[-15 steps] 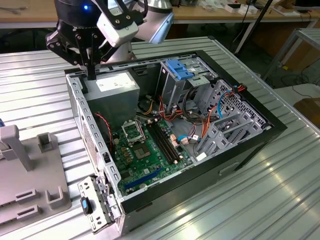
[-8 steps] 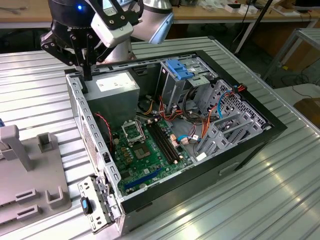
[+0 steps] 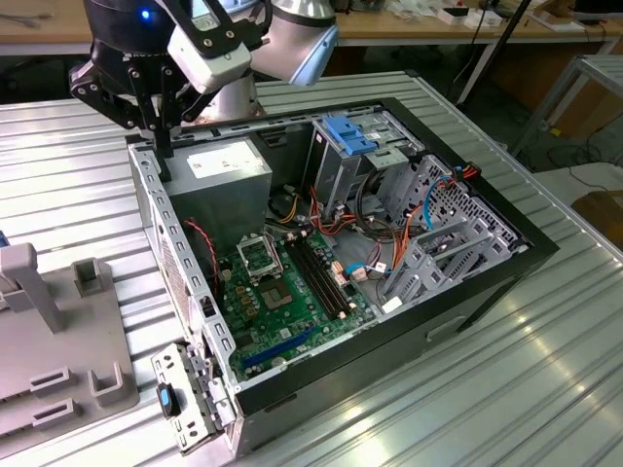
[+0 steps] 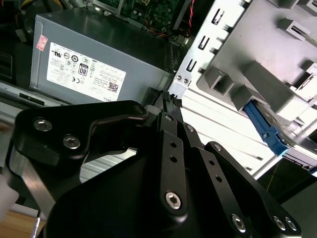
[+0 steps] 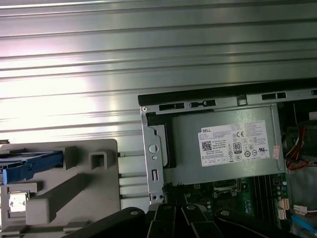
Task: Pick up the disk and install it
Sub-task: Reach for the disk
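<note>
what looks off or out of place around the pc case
A metal plate at the case's nearest corner in the exterior view leans outward, off the frame line, as if unlatched. Nothing else looks askew.

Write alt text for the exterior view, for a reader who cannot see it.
A robot arm's claw hangs over the corner of an open computer case, beside its grey power supply. The case lies on a ribbed metal table, with a grey fixture at the exterior view's left.

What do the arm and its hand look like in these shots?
Silver-grey arm with rounded joint housings and a pale grey box at the wrist. Matte black hand: hinged flat link bars, silver screw heads, and a blue light glowing on its body in the exterior view.
</note>
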Controlling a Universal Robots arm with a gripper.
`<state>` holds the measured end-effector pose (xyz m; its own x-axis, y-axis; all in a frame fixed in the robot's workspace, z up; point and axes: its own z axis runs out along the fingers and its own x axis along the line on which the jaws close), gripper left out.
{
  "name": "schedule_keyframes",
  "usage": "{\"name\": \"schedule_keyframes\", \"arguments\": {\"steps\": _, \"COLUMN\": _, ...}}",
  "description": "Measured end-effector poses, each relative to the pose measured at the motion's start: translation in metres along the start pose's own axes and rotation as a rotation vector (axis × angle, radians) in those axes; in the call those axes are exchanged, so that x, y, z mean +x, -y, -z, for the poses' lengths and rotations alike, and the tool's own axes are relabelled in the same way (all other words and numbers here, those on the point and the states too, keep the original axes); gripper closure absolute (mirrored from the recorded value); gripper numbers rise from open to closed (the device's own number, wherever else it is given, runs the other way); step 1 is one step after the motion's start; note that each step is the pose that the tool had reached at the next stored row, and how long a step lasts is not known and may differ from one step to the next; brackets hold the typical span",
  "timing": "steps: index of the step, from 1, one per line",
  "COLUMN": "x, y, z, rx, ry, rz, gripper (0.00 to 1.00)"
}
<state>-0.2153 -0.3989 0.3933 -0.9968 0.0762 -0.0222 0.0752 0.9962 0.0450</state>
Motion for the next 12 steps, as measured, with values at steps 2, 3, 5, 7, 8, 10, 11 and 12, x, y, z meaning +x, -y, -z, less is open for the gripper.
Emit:
{"name": "schedule_keyframes", "arguments": {"steps": 2, "x": 0.0025, "y": 0.0002, "z": 0.0, "rx": -0.0001, "ry": 0.0, "rz": 0.0, "gripper": 0.89}}
{"name": "schedule_keyframes", "arguments": {"steps": 3, "x": 0.0032, "y": 0.0002, "z": 0.0001, "rx": -0.0001, "ry": 0.0, "rz": 0.0, "gripper": 0.89}}
{"name": "schedule_keyframes", "arguments": {"steps": 5, "x": 0.0054, "y": 0.0004, "z": 0.0001, "rx": -0.0001, "ry": -0.0001, "rz": 0.0, "gripper": 0.89}}
{"name": "schedule_keyframes", "arguments": {"steps": 7, "x": 0.0071, "y": 0.0005, "z": 0.0002, "rx": -0.0001, "ry": -0.0001, "rz": 0.0, "gripper": 0.89}}
{"name": "schedule_keyframes", "arguments": {"steps": 8, "x": 0.008, "y": 0.0006, "z": 0.0002, "rx": -0.0001, "ry": -0.0001, "rz": 0.0, "gripper": 0.89}}
{"name": "schedule_keyframes", "arguments": {"steps": 10, "x": 0.0097, "y": 0.0007, "z": 0.0002, "rx": -0.0002, "ry": -0.0001, "rz": 0.0, "gripper": 0.89}}
{"name": "schedule_keyframes", "arguments": {"steps": 11, "x": 0.0104, "y": 0.0008, "z": 0.0002, "rx": -0.0002, "ry": -0.0001, "rz": 0.0, "gripper": 0.89}}
{"name": "schedule_keyframes", "arguments": {"steps": 12, "x": 0.0113, "y": 0.0009, "z": 0.0003, "rx": -0.0002, "ry": -0.0002, "rz": 0.0, "gripper": 0.89}}
